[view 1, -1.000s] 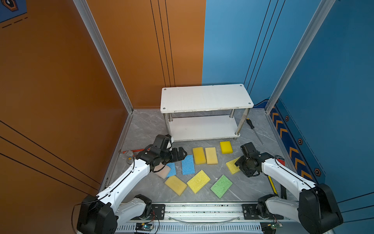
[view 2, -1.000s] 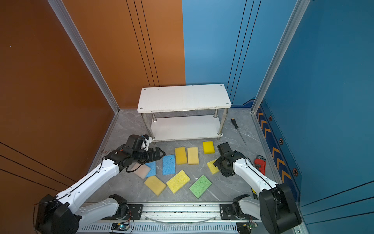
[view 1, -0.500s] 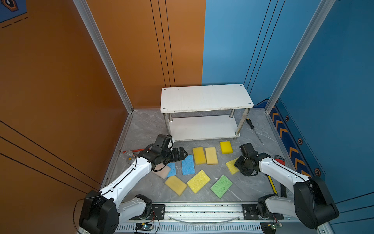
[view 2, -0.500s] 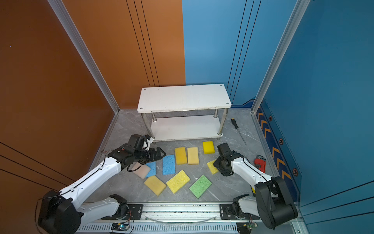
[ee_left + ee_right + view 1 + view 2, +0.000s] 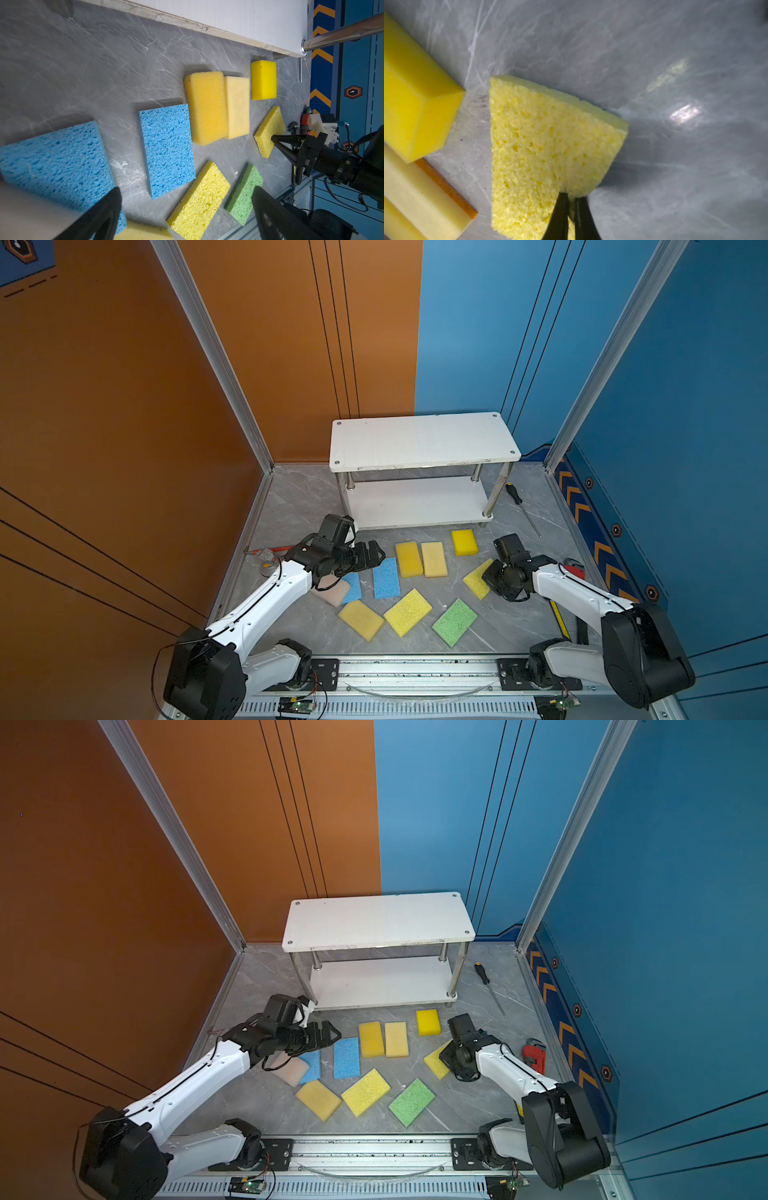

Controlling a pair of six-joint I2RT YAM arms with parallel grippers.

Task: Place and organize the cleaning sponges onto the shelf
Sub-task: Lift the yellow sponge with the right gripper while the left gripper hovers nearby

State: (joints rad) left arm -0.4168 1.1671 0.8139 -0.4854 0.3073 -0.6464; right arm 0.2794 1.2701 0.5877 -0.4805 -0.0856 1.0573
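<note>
The white two-tier shelf (image 5: 424,443) stands at the back with both boards bare. Several cleaning sponges lie on the grey floor in front of it. My right gripper (image 5: 571,199) is shut on the edge of a porous pale yellow sponge (image 5: 546,145), which shows in a top view as the yellow sponge (image 5: 477,578) at the right. My left gripper (image 5: 376,553) hangs open just above a blue sponge (image 5: 385,577), holding nothing. A second blue sponge (image 5: 353,587) and a whitish-pink one (image 5: 332,591) lie partly under that arm.
An orange-yellow sponge (image 5: 409,559), a pale tan one (image 5: 434,559) and a bright yellow block (image 5: 464,542) lie near the shelf. Two yellow sponges (image 5: 408,612) and a green one (image 5: 454,621) lie nearer the front rail. A screwdriver (image 5: 517,499) and a red wrench (image 5: 575,570) lie at the right.
My right gripper has closed on the edge of the pale yellow sponge. The left gripper stays open and has shifted only slightly.
</note>
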